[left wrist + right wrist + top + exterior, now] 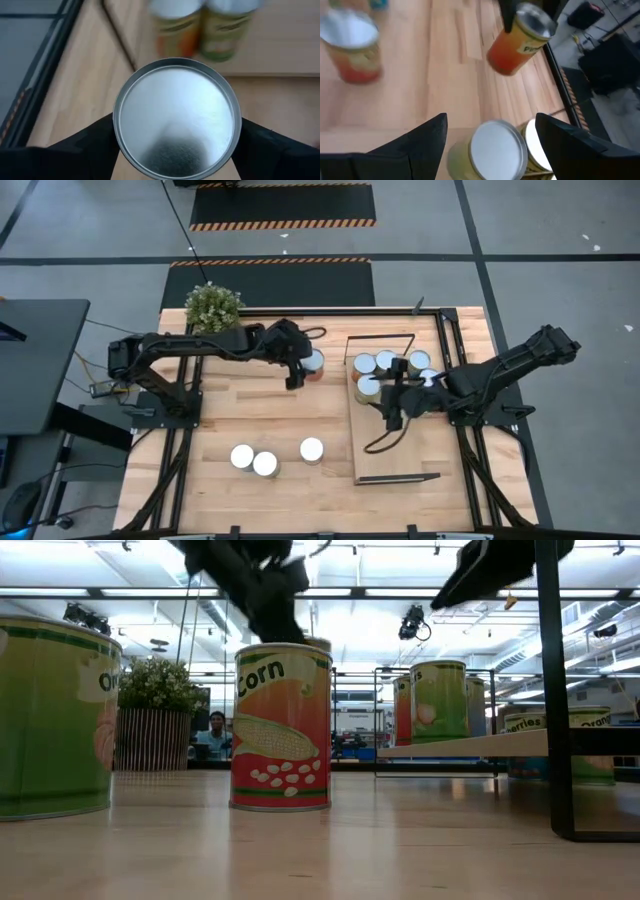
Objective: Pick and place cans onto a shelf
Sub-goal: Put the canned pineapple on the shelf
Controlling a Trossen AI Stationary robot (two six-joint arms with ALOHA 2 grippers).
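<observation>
My left gripper (297,370) is at the table's far middle, shut on an orange can (515,42) whose silver top (175,120) fills the left wrist view. The shelf (400,460), a light board with a thin black frame, lies on the right. Several cans (385,361) stand upright at its far end. My right gripper (392,405) hangs open over the shelf, its fingers wide apart above a yellow-green can (492,150) there. Three more cans (265,464) stand on the table near the front edge, one of them a corn can (282,730). My left gripper pinches the orange can between its two fingers, on opposite sides of the wall (118,137) just below the top rim. The fingers (507,15) come slanting down from above. The can hangs tilted below them, clear of the table.
A potted plant (213,306) stands at the table's far left corner. The shelf's black end frame (553,690) rises at the right of the low view. Bare tabletop (250,415) lies between the left arm and the three near cans. A person (216,730) sits far behind the table.
</observation>
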